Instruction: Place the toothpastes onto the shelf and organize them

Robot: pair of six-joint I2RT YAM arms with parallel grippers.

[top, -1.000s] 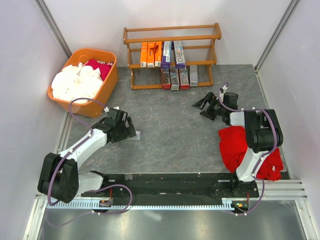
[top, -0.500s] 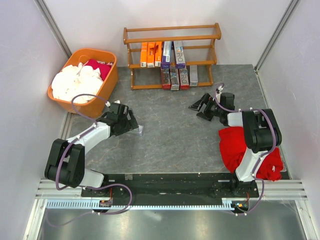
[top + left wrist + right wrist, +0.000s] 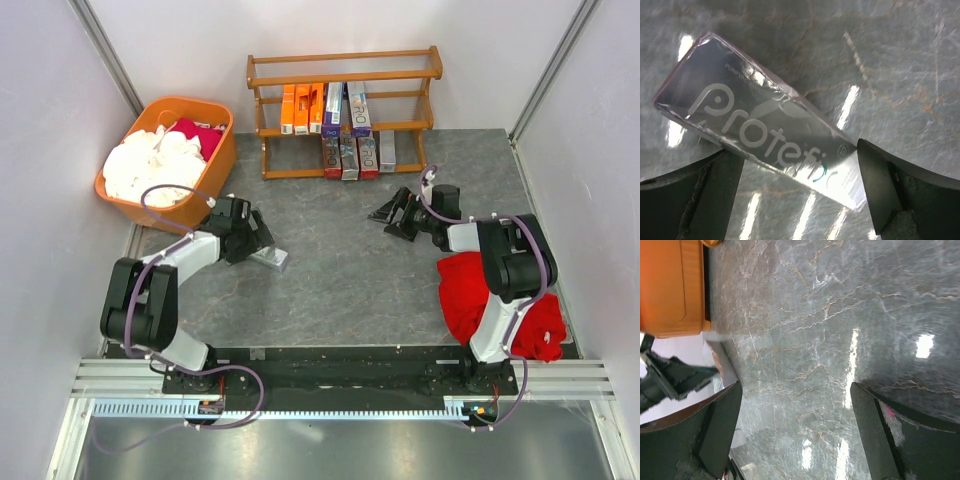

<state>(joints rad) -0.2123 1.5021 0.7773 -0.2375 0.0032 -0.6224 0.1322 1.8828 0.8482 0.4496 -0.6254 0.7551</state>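
Nearest the arm bases, a red cloth (image 3: 478, 300) lay bunched on the grey marbled bench (image 3: 350, 280), on the right side against the right arm.

Further in on the left, the left end effector (image 3: 260, 249) hung low over the bench with its fingers (image 3: 695, 200) spread wide. A silver carton (image 3: 760, 120) printed "protefix" lay flat on the bench beneath it. In the left wrist view it ran diagonally, its near end lying between the two fingers and its far end reaching up and to the left. I could not tell whether either finger touched it; it was not pinched.

On the right at about the same depth, the right end effector (image 3: 391, 220) pointed towards the middle of the bench, its fingers (image 3: 705, 435) spread as well. The right wrist view showed only bare bench between them.

Beyond the left arm, an orange tub (image 3: 215, 170) sat at the far left, filled with white cloths (image 3: 145, 165) and a little red fabric.

Farthest back, the shelf (image 3: 345, 68) stood against the rear wall, well apart from the silver carton. Its top tier held nothing. On the middle tier stood orange cartons (image 3: 301, 108) on the left and purple-and-white cartons (image 3: 346, 108) just beside them. On the bottom tier a lower row of cartons (image 3: 357, 155) stood side by side, a red-and-silver one and silver-grey ones among them.
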